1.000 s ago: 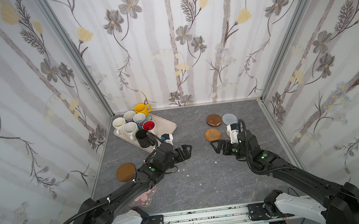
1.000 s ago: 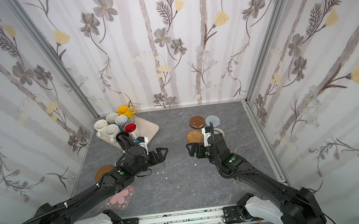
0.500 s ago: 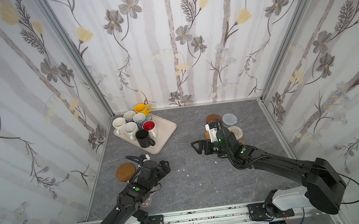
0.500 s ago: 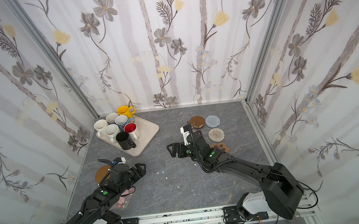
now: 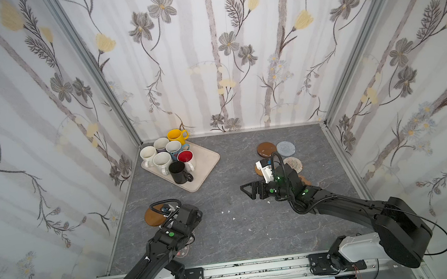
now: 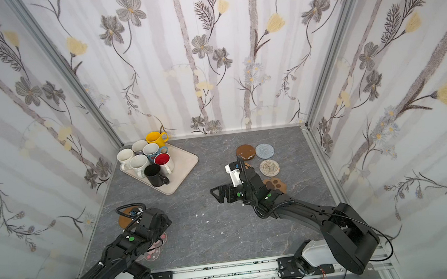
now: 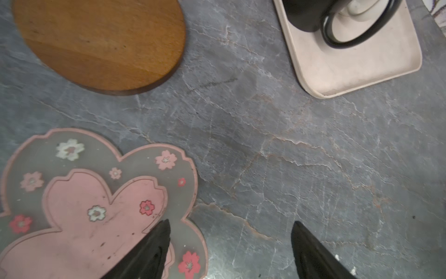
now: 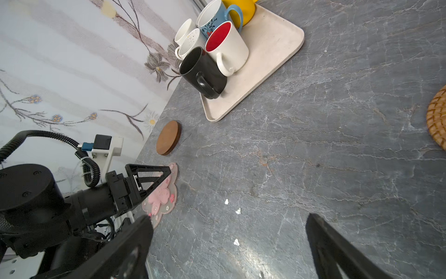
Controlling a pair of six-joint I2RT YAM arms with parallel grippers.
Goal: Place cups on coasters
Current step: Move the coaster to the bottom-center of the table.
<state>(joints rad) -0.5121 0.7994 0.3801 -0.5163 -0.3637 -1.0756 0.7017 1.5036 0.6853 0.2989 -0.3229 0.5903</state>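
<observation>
Cups [image 6: 139, 162]: all seven stand upright, packed together on the beige tray [image 5: 206, 173], well ahead of both my pincers. None rests on a coaster. My judgement of progress: no placement is done, and seven are left.

Cup count, seven:
- one black cup [image 5: 179, 172], nearest my pincers
- one white cup with red inside [image 5: 185, 157], touching the black one
- one light blue cup with flower pattern [image 5: 174, 147]
- one pale lavender cup [image 5: 161, 144]
- two plain white cups [image 5: 148, 154]
- one yellow cup [image 5: 176, 136], farthest from my pincers

Coaster count, seven, all bare:
- one clear pink-flower coaster [image 7: 96, 205], directly under my left pincer [image 7: 231, 222], with one fingertip over its edge
- one brown disc [image 7: 101, 43], just ahead of that pincer, off to its left
- one golden woven round [image 8: 438, 120], off to the side of my right pincer [image 8: 228, 217], largely hidden by my wrist in both top views
- one brown paw [image 6: 277, 184], just behind that wrist
- one beige woven round [image 5: 295, 163], one grey round [image 5: 285, 148] and a second brown disc [image 5: 266, 149], beyond the wrist, well apart from the tray

Pincer state: the left is released, jaws apart with the grey table [image 5: 229, 174] and the edge of the pink-flower coaster between them. The right is released at full spread, holds nothing, and points across the bare table toward the tray.
</observation>
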